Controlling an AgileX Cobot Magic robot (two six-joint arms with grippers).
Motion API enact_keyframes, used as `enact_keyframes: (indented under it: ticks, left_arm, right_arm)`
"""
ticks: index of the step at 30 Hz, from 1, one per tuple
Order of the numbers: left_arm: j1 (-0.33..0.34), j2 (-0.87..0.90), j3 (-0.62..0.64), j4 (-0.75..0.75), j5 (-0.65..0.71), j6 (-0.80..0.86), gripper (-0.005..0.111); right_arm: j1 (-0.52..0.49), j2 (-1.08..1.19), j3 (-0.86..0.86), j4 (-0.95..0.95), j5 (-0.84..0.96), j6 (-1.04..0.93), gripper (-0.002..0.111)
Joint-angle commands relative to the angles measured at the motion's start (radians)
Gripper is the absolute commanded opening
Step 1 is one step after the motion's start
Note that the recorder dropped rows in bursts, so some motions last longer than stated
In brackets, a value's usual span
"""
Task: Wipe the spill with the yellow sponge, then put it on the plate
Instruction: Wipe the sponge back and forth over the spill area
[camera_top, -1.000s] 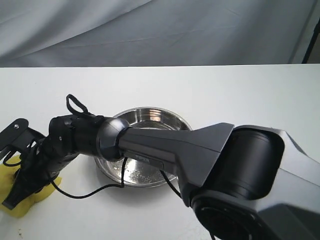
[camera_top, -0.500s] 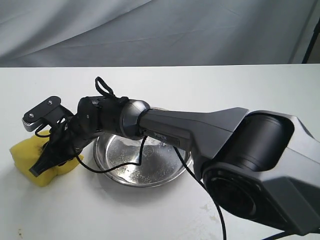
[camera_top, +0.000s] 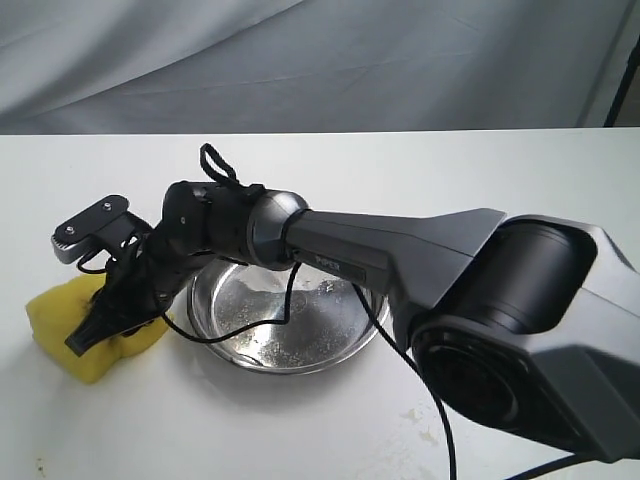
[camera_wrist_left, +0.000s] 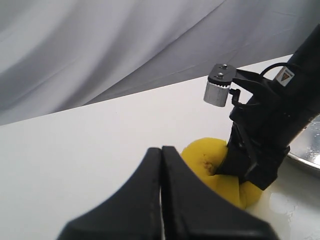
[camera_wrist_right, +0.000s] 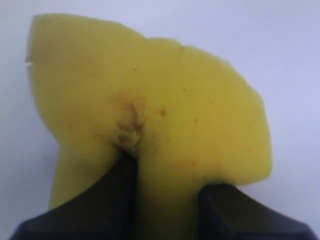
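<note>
- Right fingers (camera_wrist_right: 95, 207) are pinching the yellow sponge (camera_wrist_right: 150, 85) from both sides, squeezing its middle so that the foam is bulging out around them in rounded lobes.
- Just past the pinch, a small brownish stain (camera_wrist_right: 128, 125) is showing in the crease of the foam.
- Left fingers (camera_wrist_left: 140, 205) are pressing flat against each other with nothing between them, hovering over the desk (camera_wrist_left: 75, 150) near the sponge and pointing toward it.
- Nearest the exterior camera, the right arm (camera_top: 520, 330) is filling the lower right of that view with its bulky dark body and reaching across to the left side of the desk.
- At the left, the sponge is sitting in the right fingers just beside the plate (camera_top: 310, 335), outside its rim; whether its underside is touching the desk I cannot tell.
- The plate is lying on the desk near the middle, shining, with the arm passing over its far rim.
- A black cable (camera_top: 230, 339) is drooping from the arm across the plate's left part.
- A small silver-faced camera (camera_top: 88, 228) is sticking out from the right wrist above the sponge.
- Farthest back, grey cloth (camera_top: 300, 60) is hanging in soft folds behind the desk's far edge.
</note>
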Motion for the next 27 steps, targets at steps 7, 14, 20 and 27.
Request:
enact_keyframes:
  ticks: [7,14,20,27]
  left_arm:
    - [0.001,-0.005,-0.003,0.001,-0.007,-0.005,0.000]
    - [0.001,-0.005,-0.003,0.001,-0.007,-0.005,0.000]
    - [0.001,-0.005,-0.003,0.001,-0.007,-0.005,0.000]
    - [0.001,-0.005,-0.003,0.001,-0.007,-0.005,0.000]
  right_arm:
    - [-0.001,0.014,0.015,0.229,0.213,-0.207,0.000]
    - [-0.001,-0.048,0.015,0.250,0.212,-0.279,0.000]
    - [-0.001,-0.129,0.015,0.170,0.173,-0.317,0.000]
    - [-0.005,-0.182,0.015,-0.143,0.147,-0.204,0.000]
